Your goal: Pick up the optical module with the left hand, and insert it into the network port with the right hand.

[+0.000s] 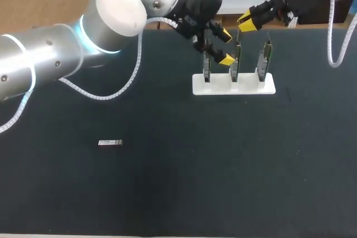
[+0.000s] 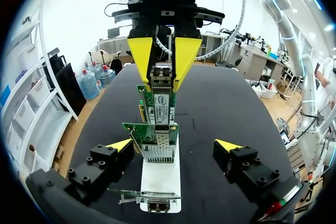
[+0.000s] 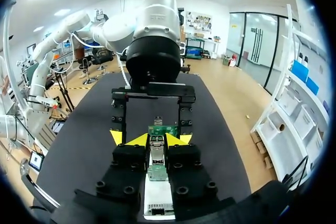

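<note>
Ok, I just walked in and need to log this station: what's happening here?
The right pincer is shut on an optical module, holding it at the top of a network card that stands in the white stand. Whether it is fully in is not clear. The left pincer is open, its fingers either side of the stand, gripping nothing. A second module lies alone on the dark table, away from the stand.

i see a dark worktop [image 1: 223, 165] carrying two things, well apart: a white stand [image 1: 234, 85] near the far edge, right of the middle, with three green cards [image 1: 264, 59] upright in it, and a small silver optical module [image 1: 110, 142] lying flat toward the left.
</note>
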`<state>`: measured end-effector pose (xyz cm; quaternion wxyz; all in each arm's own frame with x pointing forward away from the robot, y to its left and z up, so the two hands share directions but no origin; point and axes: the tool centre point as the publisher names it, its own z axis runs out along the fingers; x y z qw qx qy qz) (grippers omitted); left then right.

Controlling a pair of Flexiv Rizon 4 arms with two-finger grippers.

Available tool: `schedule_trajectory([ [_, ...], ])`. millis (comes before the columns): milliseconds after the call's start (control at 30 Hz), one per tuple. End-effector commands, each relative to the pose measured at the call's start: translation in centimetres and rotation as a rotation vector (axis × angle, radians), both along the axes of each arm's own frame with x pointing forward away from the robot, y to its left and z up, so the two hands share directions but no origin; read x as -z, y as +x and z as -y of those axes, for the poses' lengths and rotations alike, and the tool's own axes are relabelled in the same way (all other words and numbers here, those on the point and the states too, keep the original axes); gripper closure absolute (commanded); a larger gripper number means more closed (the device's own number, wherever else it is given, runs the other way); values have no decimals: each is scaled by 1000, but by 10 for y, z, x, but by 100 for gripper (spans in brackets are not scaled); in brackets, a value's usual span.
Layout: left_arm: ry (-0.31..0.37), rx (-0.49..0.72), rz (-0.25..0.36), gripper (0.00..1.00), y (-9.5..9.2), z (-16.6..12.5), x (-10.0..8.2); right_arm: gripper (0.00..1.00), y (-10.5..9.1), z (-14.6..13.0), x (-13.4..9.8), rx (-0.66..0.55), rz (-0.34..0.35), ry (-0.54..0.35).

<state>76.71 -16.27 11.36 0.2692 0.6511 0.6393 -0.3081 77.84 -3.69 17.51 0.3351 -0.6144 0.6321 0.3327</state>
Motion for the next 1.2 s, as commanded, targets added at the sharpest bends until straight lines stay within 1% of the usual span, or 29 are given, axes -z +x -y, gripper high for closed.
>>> schedule_trajectory([
  [33, 5, -1, -1, 0, 0, 1, -1, 100, 7, -1, 2, -10, -10, 0],
  [667, 5, -1, -1, 0, 0, 1, -1, 100, 3, -2, 8, -17, -36, -13],
  [933, 5, -1, -1, 0, 0, 1, -1, 100, 1, -2, 1, -25, -15, -1],
  [1200, 5, -1, -1, 0, 0, 1, -1, 100, 0, -3, 4, -30, -23, -4],
])
